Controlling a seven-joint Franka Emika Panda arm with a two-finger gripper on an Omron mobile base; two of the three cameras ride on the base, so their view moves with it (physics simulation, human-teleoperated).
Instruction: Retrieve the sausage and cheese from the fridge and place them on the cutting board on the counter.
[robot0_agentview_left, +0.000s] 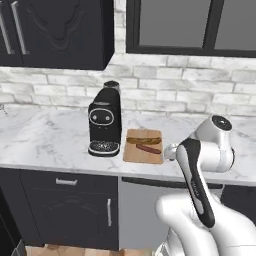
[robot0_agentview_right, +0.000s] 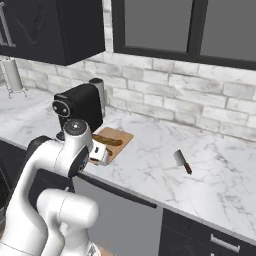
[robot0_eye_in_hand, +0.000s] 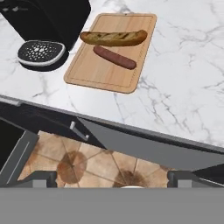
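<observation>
We're looking at a white marble counter (robot0_agentview_left: 45, 137) under a brick backsplash, with a black coffee machine (robot0_agentview_left: 105, 120) and the cutting board (robot0_eye_in_hand: 111, 52) just beside it. The sausage (robot0_eye_in_hand: 114, 57) is already lying on the board, long axis running across it, next to a browned baguette-looking thing (robot0_eye_in_hand: 113, 37) (not the cheese, as far as we can tell). Our gripper (robot0_eye_in_hand: 113, 177) is hanging off the counter edge with fingers spread fully wide, carrying nothing, and the board is sitting ahead of the fingertips. The right base view is showing a cleaver (robot0_agentview_right: 182, 161) well apart on the counter. We're guessing the cheese is what's left.
</observation>
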